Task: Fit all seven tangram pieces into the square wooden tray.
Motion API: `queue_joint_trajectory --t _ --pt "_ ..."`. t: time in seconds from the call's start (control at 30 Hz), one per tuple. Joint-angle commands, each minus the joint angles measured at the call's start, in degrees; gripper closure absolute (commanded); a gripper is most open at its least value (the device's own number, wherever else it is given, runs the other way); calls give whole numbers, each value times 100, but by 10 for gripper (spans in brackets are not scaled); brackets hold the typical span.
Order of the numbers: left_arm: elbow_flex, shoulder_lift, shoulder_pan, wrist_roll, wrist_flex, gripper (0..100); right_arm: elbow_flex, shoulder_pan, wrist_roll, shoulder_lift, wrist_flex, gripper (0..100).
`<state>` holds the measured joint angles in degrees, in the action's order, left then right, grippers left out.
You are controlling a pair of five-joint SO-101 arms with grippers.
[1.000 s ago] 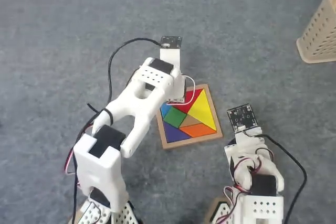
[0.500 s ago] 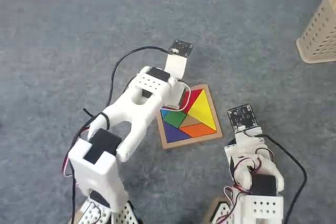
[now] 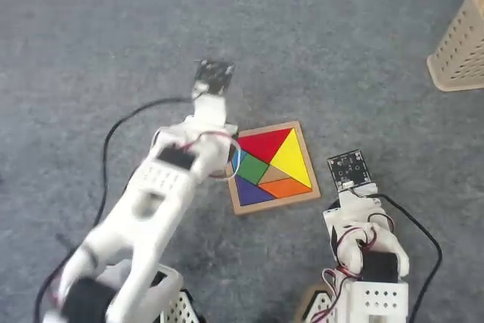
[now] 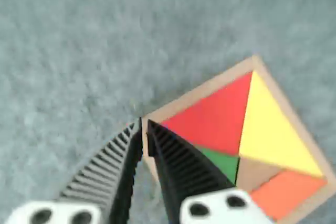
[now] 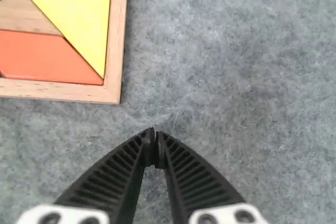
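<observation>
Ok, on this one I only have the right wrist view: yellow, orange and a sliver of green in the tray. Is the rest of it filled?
Observer: The high view shows the wooden tray full, with a red triangle, a green square and a purple triangle in it too, and no gap visible.
Operator: And the left gripper?
Observer: The left gripper is shut, its tips at the tray's rim beside the red triangle.
Operator: Holding anything?
Observer: No, the left wrist view shows it gripping nothing.
</observation>
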<state>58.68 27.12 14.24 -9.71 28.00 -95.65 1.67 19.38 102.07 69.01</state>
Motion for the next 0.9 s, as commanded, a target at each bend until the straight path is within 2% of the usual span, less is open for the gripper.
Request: queue_joint_trajectory --t 0.0,0.2,0.3,0.33,0.47,0.77,0.87 --pt "1270 1371 -53 62 -1609 986 -88 -84 44 -57 31 992" --pt "3099 2866 -35 62 -4000 986 -88 -84 44 -57 31 992" --pt "3741 3578 -44 62 -4818 986 -88 -84 44 -57 31 992" --pt "3767 3736 -44 53 -4862 987 -88 -84 44 -57 31 992" --pt "3785 4343 -44 53 -3815 987 -88 -75 44 -57 31 992" --pt "3811 5037 -53 62 782 987 -88 -75 44 -57 31 992" --pt "3820 5345 -44 44 1029 987 -88 -75 44 -57 31 992"
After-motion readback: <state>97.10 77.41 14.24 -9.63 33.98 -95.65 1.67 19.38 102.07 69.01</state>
